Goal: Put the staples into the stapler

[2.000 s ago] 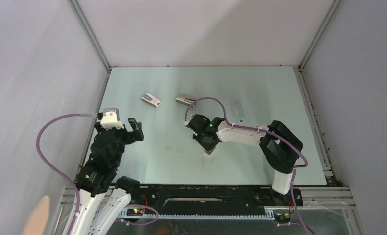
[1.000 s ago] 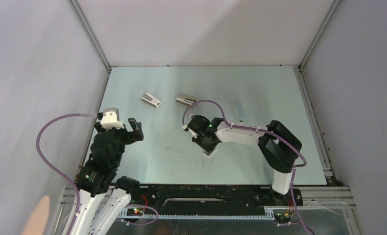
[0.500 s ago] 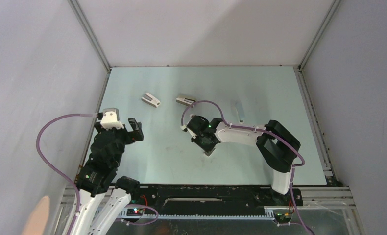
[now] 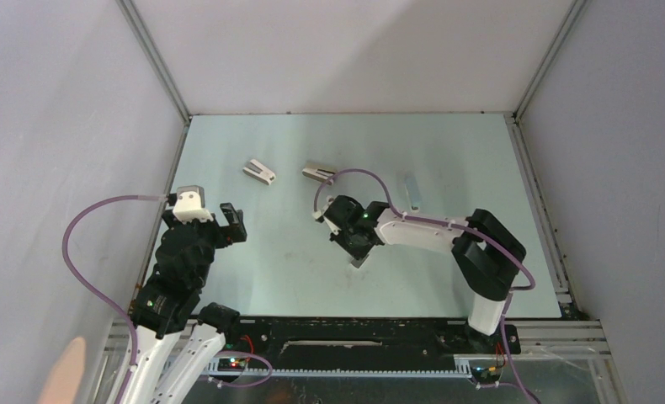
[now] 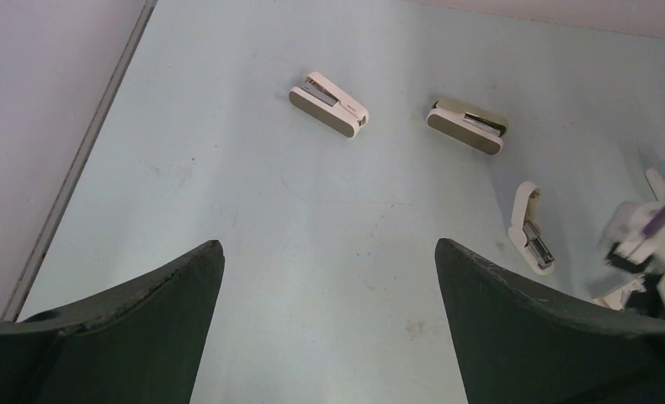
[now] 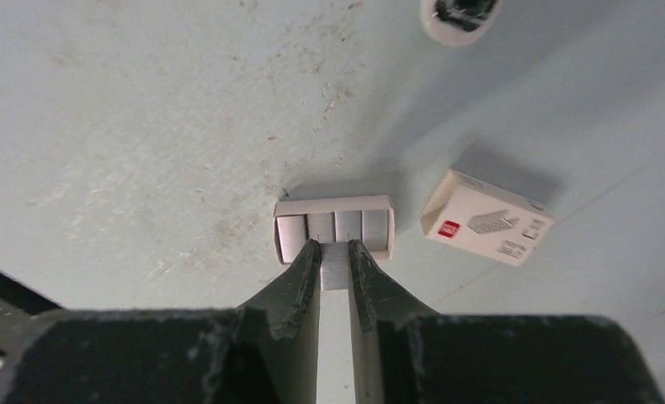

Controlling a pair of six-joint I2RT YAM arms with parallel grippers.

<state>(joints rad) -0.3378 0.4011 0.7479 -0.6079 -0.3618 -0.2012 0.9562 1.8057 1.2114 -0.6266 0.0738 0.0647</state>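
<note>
In the right wrist view my right gripper is shut on a silvery strip of staples. Its tips stand at the near edge of the grey inner tray, which holds more strips. The white outer staple box lies apart to the right of the tray. From above, the right gripper points down at mid-table. The slim pale stapler lies further back to its right. My left gripper hangs open over bare table at the left, holding nothing.
A white wedge stapler and a beige one lie at the back, also in the left wrist view as the white one and the beige one. A small white stub lies near the right wrist. Walls enclose the table.
The right gripper's jaws have closed onto a staple strip at the tray, and the right arm's elbow has shifted slightly right. The left arm has not moved.
</note>
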